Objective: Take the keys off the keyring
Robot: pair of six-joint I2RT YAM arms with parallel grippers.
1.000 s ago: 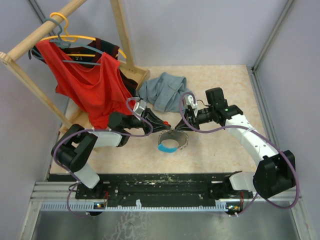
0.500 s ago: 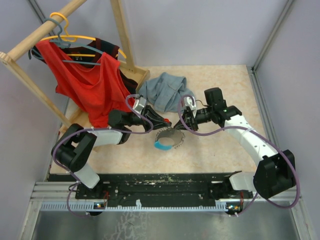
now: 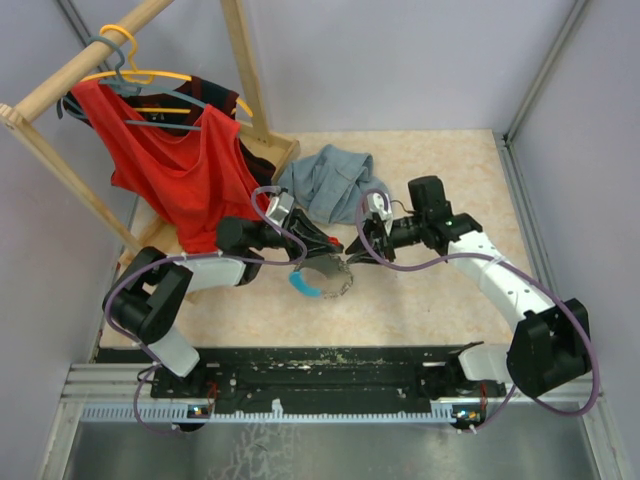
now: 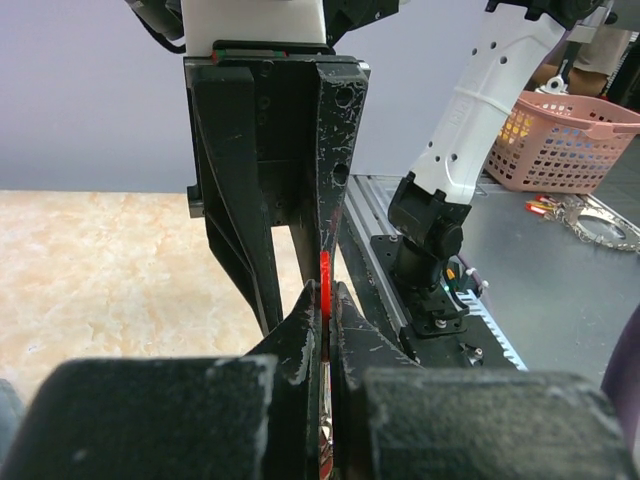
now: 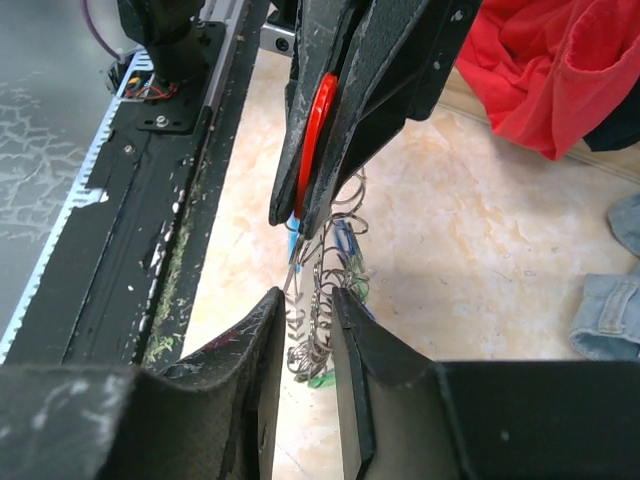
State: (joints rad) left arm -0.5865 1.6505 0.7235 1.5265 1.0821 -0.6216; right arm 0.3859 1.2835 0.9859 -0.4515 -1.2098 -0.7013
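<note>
Beige marbled surface (image 3: pixel 440 160), wooden rack (image 3: pixel 240 60) with red garment (image 3: pixel 170 160) at 10 o'clock, grey-blue cloth (image 3: pixel 325 180) at 12. Keyring (image 3: pixel 302 286) was near centre, at 6 o'clock of both gripper tips, light blue part on its 8 o'clock side. Left gripper (image 3: pixel 328 246) was clamped tight on the red key (image 5: pixel 318 130). Chain (image 5: pixel 318 300) dangled below it with blue and green keys (image 5: pixel 345 245). Right gripper (image 5: pixel 307 297), at 3 o'clock of the left, had jaws narrowly apart with the chain in the gap; contact unclear.
</note>
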